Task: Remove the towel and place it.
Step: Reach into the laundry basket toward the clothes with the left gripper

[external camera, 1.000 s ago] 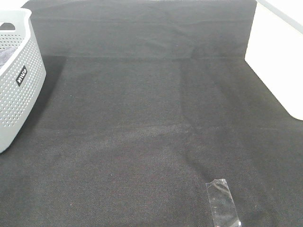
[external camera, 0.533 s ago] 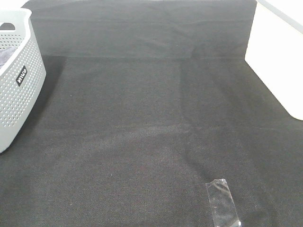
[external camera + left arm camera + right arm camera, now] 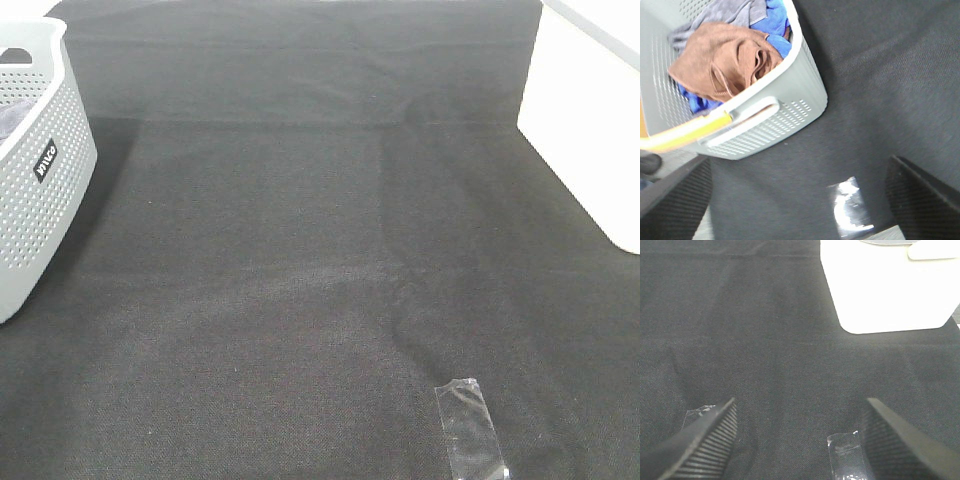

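The brown towel (image 3: 725,62) lies bunched inside a grey perforated basket (image 3: 770,127), on top of blue and greyish cloths. My left gripper (image 3: 800,200) hangs above the black table covering beside the basket, its jaws wide apart and empty; one ribbed finger (image 3: 677,197) shows at each side of the left wrist view. My right gripper (image 3: 800,440) is also open and empty over the black covering, its dark fingers (image 3: 707,440) well apart. In the exterior high view only the basket (image 3: 35,190) shows at the left edge; neither gripper nor the towel appears there.
A white box (image 3: 585,130) stands at the right edge, also seen in the right wrist view as a white box (image 3: 890,285). A strip of clear tape (image 3: 470,425) sticks to the black covering (image 3: 300,250) near the front. A yellow strip runs along the basket's rim.
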